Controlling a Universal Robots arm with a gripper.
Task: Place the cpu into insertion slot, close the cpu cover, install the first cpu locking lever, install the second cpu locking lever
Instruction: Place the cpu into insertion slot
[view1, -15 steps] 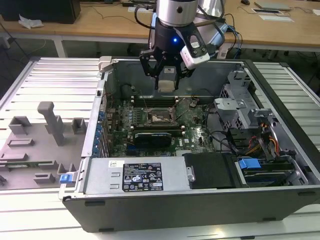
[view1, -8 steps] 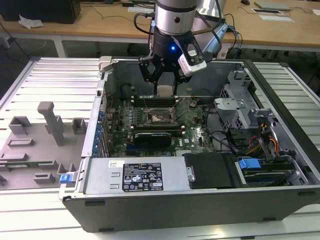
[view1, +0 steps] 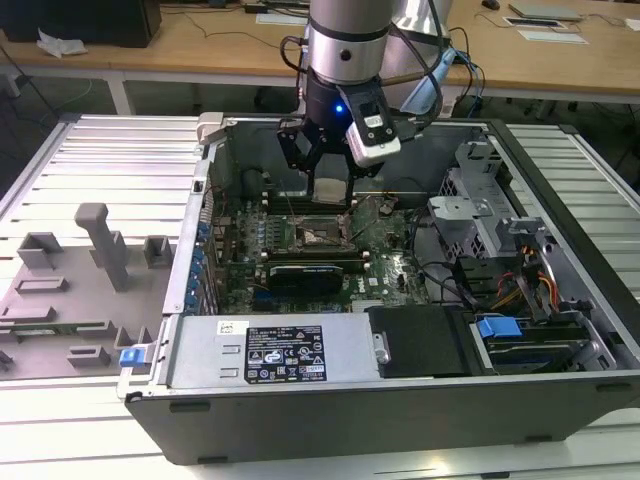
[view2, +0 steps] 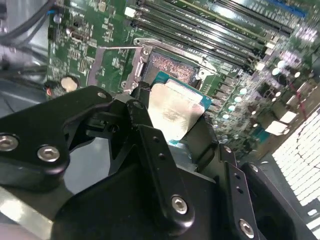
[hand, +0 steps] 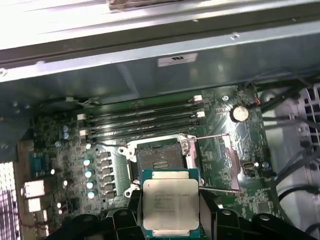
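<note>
My gripper hangs inside the open computer case, shut on the cpu, a flat square chip with a pale metal top. In both wrist views the black fingers clamp the chip by two opposite edges. The insertion slot lies uncovered on the green board just beyond the chip, apart from it. In the exterior view the slot sits below the gripper. The cpu cover, a thin metal frame, is swung open to one side of the slot, and its frame stands tilted over the board.
Long black memory slots run just behind the slot. The case wall and a grey drive cage bound the board. A silver-grey power supply sits at the case front. A grey fixture tray lies at the exterior view's left.
</note>
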